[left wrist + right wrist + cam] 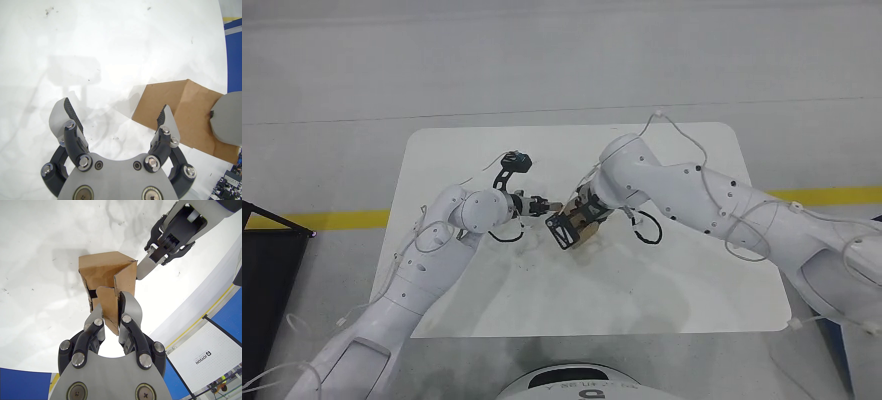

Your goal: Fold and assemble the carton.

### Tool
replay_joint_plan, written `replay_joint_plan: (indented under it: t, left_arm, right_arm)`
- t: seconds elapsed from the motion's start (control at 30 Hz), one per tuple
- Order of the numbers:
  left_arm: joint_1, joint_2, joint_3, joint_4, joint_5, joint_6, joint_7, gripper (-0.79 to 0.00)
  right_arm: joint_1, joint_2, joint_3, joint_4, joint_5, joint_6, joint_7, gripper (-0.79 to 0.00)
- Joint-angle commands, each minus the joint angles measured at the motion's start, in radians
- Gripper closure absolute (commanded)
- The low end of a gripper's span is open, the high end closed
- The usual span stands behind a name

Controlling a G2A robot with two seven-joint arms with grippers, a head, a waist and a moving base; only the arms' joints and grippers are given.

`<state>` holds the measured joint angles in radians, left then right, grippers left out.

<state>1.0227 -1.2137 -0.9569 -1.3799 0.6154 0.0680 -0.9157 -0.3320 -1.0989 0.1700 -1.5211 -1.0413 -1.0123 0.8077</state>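
- Carton point(103, 275): brown cardboard, only partly folded. Some walls stand up, the flaps are loose, and there is a gap at one corner seam.
- From the top view I put the carton near the middle of the white table point(662, 290), right between the two wrists.
- I cannot tell whether its base rests on the table or hangs just above it. A shadow lies close beside it on the surface.
- Right gripper point(110, 303): claw narrow and slightly open around a flap point(105, 294) of the carton. One finger is on each face of that flap, with the flap loose between the pads.
- The flap sticks out from the carton body toward the right wrist, with its free corner pointing down between the finger links.
- Left gripper point(115, 104): claw wide, with nothing between the fingers.
- One left finger point(168, 117) sits over the carton's side wall. The other is well off the cardboard, over bare table.
- From the right wrist camera, that left fingertip looks pushed up against the carton's outer corner, opposite the flap between the right fingers. It looks like contact, but I am not certain.
- A grey finger of the right gripper shows on the far end of the carton in the left wrist view.
- The table has small dark scuffs point(49, 10) scattered on it.
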Motion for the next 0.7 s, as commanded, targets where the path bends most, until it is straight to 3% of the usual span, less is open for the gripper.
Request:
replay_joint_plan:
  t: [0.0, 0.13, 0.33, 0.67]
  left_arm:
    - [0.000, 0.000, -0.001, 0.001, 0.001, -0.001, 0.000, -0.785]
    - [0.000, 0.000, -0.001, 0.003, 0.005, -0.007, -0.002, -0.785]
    - [-0.002, 0.000, -0.001, 0.009, 0.009, -0.015, -0.005, -0.785]
    - [-0.005, -0.001, 0.002, 0.015, 0.015, -0.024, -0.009, -0.785]
  right_arm:
    - [0.006, 0.003, 0.000, -0.006, 0.028, 0.000, 0.000, -0.305]
    - [0.015, 0.014, 0.000, -0.024, 0.084, 0.000, 0.000, -0.379]
    - [0.033, 0.039, 0.000, -0.058, 0.186, 0.000, 0.000, -0.388]
    - [0.024, 0.046, 0.000, -0.034, 0.128, 0.000, 0.000, -0.376]
